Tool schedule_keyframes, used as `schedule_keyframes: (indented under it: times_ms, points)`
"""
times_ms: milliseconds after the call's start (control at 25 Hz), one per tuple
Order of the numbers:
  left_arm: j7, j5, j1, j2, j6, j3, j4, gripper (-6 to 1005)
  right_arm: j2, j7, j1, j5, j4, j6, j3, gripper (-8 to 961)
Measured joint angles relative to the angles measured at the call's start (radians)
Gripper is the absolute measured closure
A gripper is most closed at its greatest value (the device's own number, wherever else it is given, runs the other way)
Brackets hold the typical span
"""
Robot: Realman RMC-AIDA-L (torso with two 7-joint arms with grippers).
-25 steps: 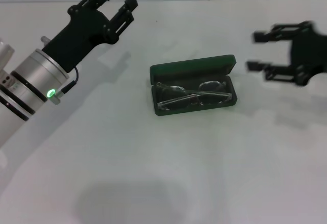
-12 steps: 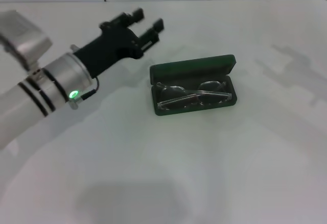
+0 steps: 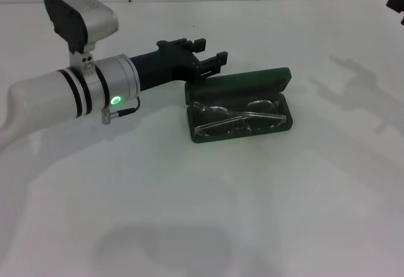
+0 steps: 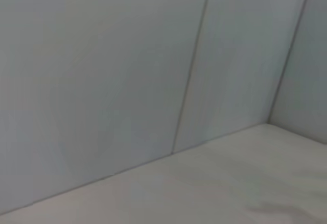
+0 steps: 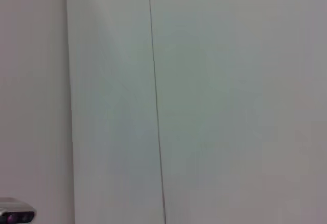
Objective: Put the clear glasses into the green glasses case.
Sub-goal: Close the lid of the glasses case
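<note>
One pair of clear glasses (image 3: 237,118) lies inside the one open green glasses case (image 3: 240,105) on the tabletop (image 3: 252,214). The left hand (image 3: 205,59), fingers seemingly slightly spread, hangs by the lid's left corner; a careless push could shove the case or pinch a protruding arm. The right hand (image 3: 396,2) barely shows; its fingers I cannot tell.

Bright, even light; soft shadows, wrist views hazy.
</note>
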Motion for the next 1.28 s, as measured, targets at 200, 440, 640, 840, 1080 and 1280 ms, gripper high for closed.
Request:
schedule_keyframes:
  times_ms: [200, 440, 640, 840, 1080, 1280]
  points:
    - [-0.035, 0.031, -0.014, -0.001, -0.011, 0.001, -0.025, 401, 0.004, -0.004, 0.002, 0.000, -0.003, 0.000, -0.021, 216]
    - [-0.038, 0.032, -0.041, -0.004, -0.078, 0.000, -0.021, 401, 0.006, -0.030, 0.005, 0.000, 0.001, 0.002, -0.022, 214]
    - [-0.040, 0.086, -0.060, -0.004, -0.084, 0.001, -0.002, 400, 0.006, -0.030, 0.005, 0.000, 0.002, 0.002, -0.021, 212]
    - [-0.039, 0.135, -0.060, -0.001, -0.045, 0.001, 0.003, 400, 0.006, -0.030, 0.003, 0.000, 0.003, 0.009, -0.020, 210]
    - [-0.030, 0.196, -0.052, -0.002, -0.017, 0.001, 0.004, 400, 0.006, -0.030, 0.009, 0.000, 0.003, 0.034, -0.020, 208]
    - [-0.029, 0.225, -0.046, -0.003, -0.006, 0.001, 0.003, 400, 0.005, -0.043, 0.015, 0.000, 0.003, 0.058, -0.021, 206]
